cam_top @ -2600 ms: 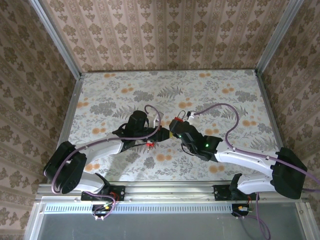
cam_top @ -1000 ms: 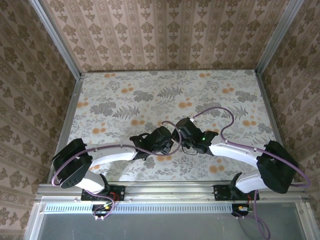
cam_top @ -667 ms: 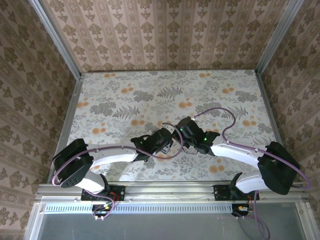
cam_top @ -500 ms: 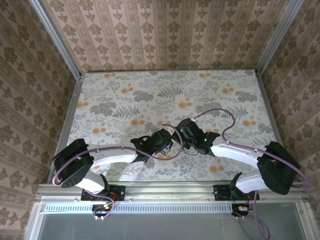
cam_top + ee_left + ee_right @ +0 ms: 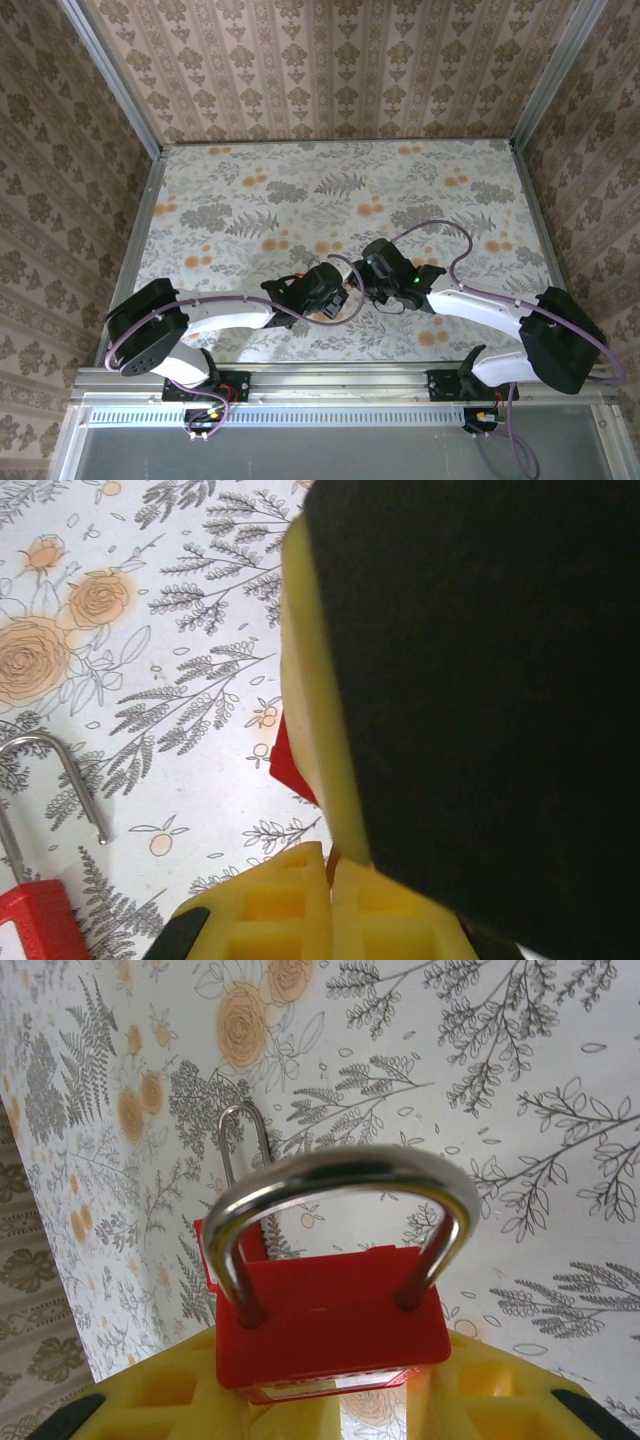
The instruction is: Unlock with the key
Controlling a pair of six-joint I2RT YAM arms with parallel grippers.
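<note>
A red padlock (image 5: pixel 335 1325) with a silver shackle (image 5: pixel 340 1175) sits upright between the yellow fingers of my right gripper (image 5: pixel 340 1405), which is shut on its body. My left gripper (image 5: pixel 328 885) is shut, and a thin brownish sliver of the key (image 5: pixel 331 860) shows between its yellow fingers; the rest of the key is hidden. The right gripper's black body (image 5: pixel 480 680) stands right against the left fingertips, with a red corner of the padlock (image 5: pixel 290 765) behind it. In the top view the left gripper (image 5: pixel 337 291) and right gripper (image 5: pixel 362 277) meet above the near middle of the table.
A second red padlock (image 5: pixel 215 1250) lies flat on the floral table (image 5: pixel 300 190) under the held one, its shackle (image 5: pixel 50 790) and red body (image 5: pixel 35 920) at the lower left of the left wrist view. Purple cables (image 5: pixel 440 235) loop over both arms.
Since 2.6 s ago both grippers have come down toward the table. Over the last second they shifted only slightly, tips touching.
</note>
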